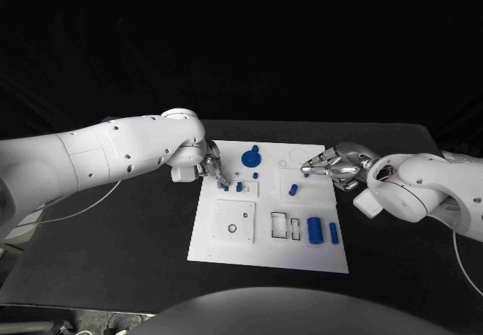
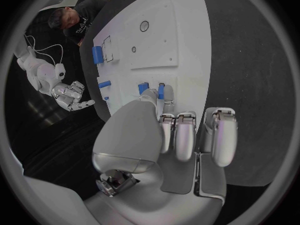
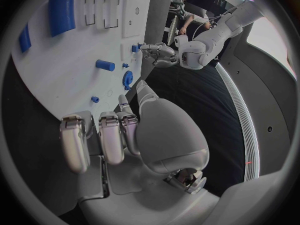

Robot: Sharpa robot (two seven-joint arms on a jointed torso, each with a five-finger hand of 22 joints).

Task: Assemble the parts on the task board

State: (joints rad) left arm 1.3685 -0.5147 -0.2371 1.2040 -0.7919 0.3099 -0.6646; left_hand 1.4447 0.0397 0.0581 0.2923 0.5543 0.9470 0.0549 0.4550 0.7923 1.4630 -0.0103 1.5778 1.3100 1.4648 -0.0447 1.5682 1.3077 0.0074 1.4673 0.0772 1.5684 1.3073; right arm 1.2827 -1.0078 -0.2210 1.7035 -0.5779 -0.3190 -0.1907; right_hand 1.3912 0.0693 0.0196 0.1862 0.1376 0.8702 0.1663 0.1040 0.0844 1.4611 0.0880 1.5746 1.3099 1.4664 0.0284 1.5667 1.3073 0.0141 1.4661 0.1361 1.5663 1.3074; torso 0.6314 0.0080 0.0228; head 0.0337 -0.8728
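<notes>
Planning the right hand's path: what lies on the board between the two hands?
In the head view, between left hand and right hand: a blue round disc part and small blue peg.

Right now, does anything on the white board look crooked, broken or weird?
Nothing stands out. The board lies flat on the table, with the blue parts scattered over it, none of them broken that I can see. The left hand is at two small parts near its side; the right hand hovers at the far corner, holding nothing.
</notes>
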